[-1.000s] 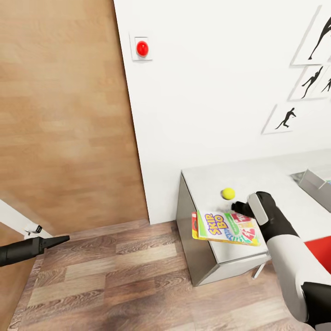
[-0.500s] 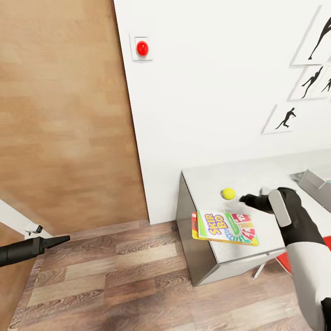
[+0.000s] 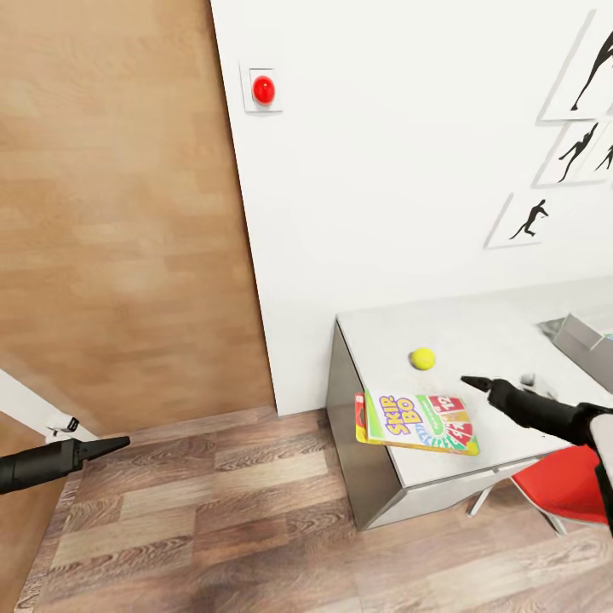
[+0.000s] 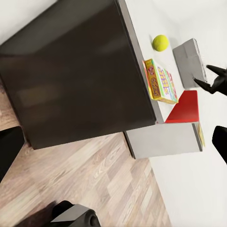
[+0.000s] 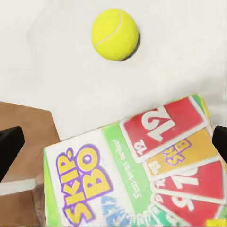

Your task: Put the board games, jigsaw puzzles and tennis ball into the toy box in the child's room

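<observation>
**Skip-Bo box and tennis ball at the counter's end**

The Skip-Bo board game [image 3: 416, 421] lies flat at the near corner of the pale grey counter [image 3: 477, 328], one edge jutting out past the counter's end over the wood floor [image 3: 213, 519]. Its lid is white on the side with the purple and yellow "SKIP BO" lettering, and the rest shows a fan of red, orange and green cards, one marked "12"; a red side panel shows along its overhanging edge. The tennis ball [image 3: 422, 358] sits on the counter just behind the box, apart from it: plain yellow-green with a pale curved seam visible in the right wrist view [image 5: 115, 34].

The right gripper [image 3: 471, 382] hovers above the counter beside the box's far corner, its fingers spread wide and holding nothing. The left gripper [image 3: 117, 442] hangs low over the floor, well away from the counter; whether its fingers are parted cannot be told.

A corner of the toy box [image 3: 586, 342] shows at the counter's far side, and a red chair [image 3: 566, 481] stands below.
</observation>
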{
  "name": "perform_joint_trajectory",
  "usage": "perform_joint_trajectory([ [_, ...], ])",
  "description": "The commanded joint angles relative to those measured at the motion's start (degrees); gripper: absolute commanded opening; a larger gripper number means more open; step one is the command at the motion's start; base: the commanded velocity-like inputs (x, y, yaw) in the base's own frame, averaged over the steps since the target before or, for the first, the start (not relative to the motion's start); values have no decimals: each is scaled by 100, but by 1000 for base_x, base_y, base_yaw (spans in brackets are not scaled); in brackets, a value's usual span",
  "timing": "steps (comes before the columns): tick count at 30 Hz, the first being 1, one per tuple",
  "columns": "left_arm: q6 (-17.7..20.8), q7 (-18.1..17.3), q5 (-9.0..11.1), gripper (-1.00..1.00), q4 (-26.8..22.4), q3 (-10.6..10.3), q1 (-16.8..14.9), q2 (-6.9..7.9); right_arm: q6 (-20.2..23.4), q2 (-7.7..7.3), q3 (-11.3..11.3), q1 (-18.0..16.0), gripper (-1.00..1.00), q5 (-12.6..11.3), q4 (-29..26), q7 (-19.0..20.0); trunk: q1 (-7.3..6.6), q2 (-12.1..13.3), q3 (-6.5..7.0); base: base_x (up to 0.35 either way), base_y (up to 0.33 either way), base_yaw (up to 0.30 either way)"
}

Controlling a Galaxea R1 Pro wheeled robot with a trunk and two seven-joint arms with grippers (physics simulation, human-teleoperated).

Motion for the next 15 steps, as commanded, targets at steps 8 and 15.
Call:
perform_joint_trajectory([
  [8, 54, -23, 11, 100, -3, -24, -3, -7, -105, 34, -395, 1508, 100, -1342, -520, 1747, 2, -5, -6, 0, 0, 0],
  [15, 52, -23, 22, 100, -5, -39, -1, -24, -1171, 315, -110, 2198, 100, -1312, -591, 3430, 2, -5, -6, 0, 0, 0],
])
